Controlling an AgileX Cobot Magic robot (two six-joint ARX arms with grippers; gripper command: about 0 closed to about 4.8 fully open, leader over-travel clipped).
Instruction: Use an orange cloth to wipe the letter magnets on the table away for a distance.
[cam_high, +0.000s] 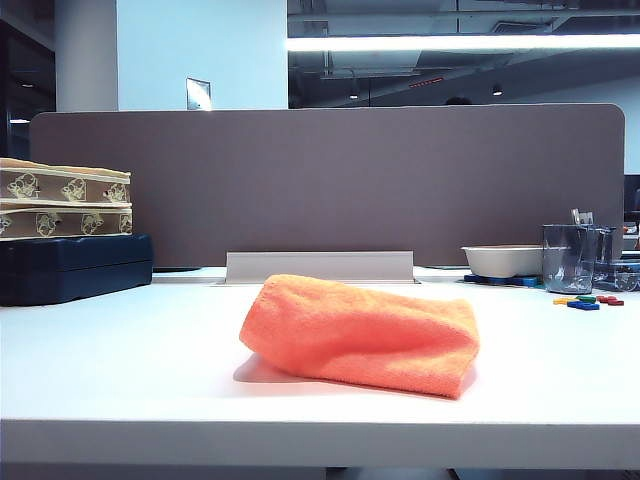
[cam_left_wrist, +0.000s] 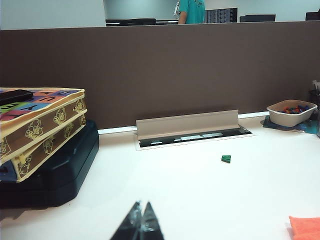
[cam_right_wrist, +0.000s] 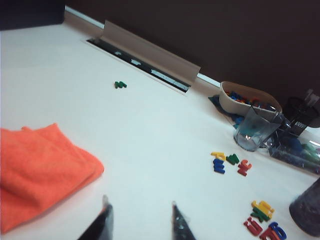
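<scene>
- Orange cloth (cam_high: 362, 335): folded and rumpled, lying free at mid-table (cam_high: 120, 360), nearest the exterior camera; no gripper holds it.
- Letter magnets (cam_right_wrist: 231, 163): scattered well apart from the cloth, toward the clear cup (cam_right_wrist: 256, 131); one green piece (cam_right_wrist: 120, 84) lies beyond the cloth, near the cable tray (cam_right_wrist: 150, 55).
- Right gripper (cam_right_wrist: 140, 220): fingers spread, empty, between cloth and magnets.
- Left gripper (cam_left_wrist: 141, 222): tips pressed together, empty, away from the cloth.
- Progress, judged: the pieces lie cleared off the cloth's side; wiping appears done.
</scene>
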